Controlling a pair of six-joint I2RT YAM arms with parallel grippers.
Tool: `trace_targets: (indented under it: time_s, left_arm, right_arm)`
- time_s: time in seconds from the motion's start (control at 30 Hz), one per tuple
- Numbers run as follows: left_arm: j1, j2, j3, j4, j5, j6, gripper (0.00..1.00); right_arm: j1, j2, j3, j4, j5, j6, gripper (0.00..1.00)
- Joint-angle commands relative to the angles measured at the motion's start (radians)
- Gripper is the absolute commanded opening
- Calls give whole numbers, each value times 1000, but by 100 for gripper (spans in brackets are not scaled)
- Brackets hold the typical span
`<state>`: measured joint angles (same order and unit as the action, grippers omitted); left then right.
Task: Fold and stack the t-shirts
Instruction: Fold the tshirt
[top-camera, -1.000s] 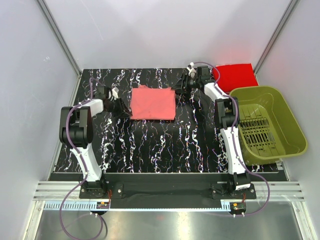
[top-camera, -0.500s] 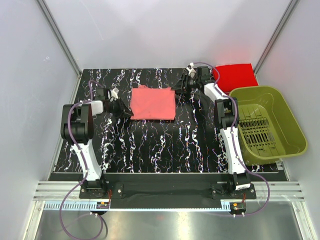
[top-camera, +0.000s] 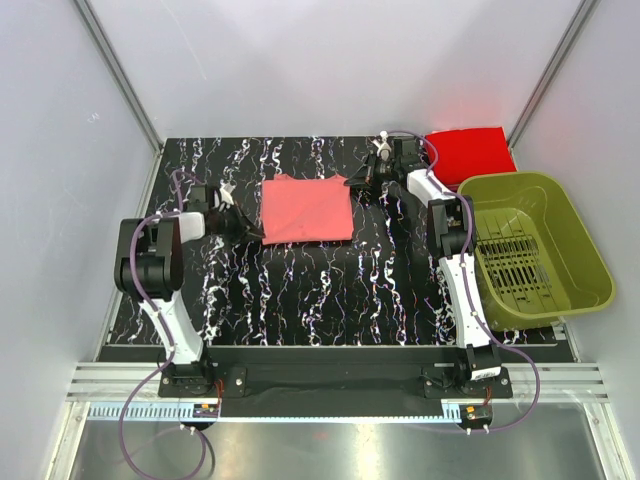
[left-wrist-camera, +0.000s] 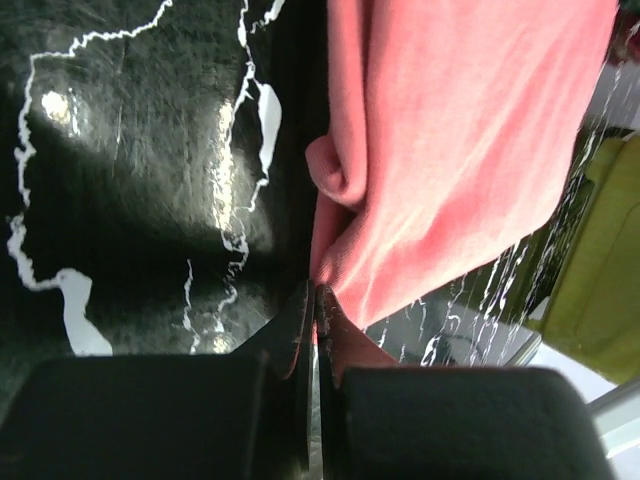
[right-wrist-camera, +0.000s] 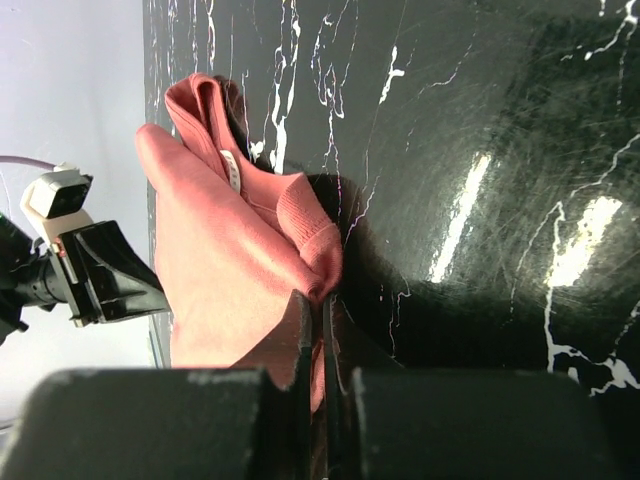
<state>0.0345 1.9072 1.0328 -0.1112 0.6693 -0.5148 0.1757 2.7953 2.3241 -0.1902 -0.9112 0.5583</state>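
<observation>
A salmon-pink t-shirt (top-camera: 306, 209), folded to a rectangle, lies on the black marbled table at centre back. My left gripper (top-camera: 252, 226) is shut on its near left corner; the left wrist view shows the cloth (left-wrist-camera: 450, 150) pinched between the jaws (left-wrist-camera: 315, 300). My right gripper (top-camera: 352, 183) is shut on the far right corner, where the ribbed edge (right-wrist-camera: 310, 235) is caught between the jaws (right-wrist-camera: 322, 300). A brighter red t-shirt (top-camera: 470, 152) lies folded at the back right corner.
An olive-green plastic basket (top-camera: 575, 235) stands at the right edge of the table, beside the right arm. White walls with metal frame bars close the table at the back and sides.
Both grippers have closed onto the pink t-shirt's corners. The left arm shifted slightly, and the shirt's left edge has pulled a little toward it.
</observation>
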Motion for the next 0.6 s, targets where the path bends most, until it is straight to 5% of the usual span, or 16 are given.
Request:
trace_targets:
  time_s: [0.0,0.57]
  left_arm:
    - [5,-79,-28,45,-57,-27,0]
    - [5,-135,-43,-39,-247,-63,0]
  right_arm:
    - [-7,12,8,0,29,2,0]
    - [-8,-8,-29,29,26,2,0]
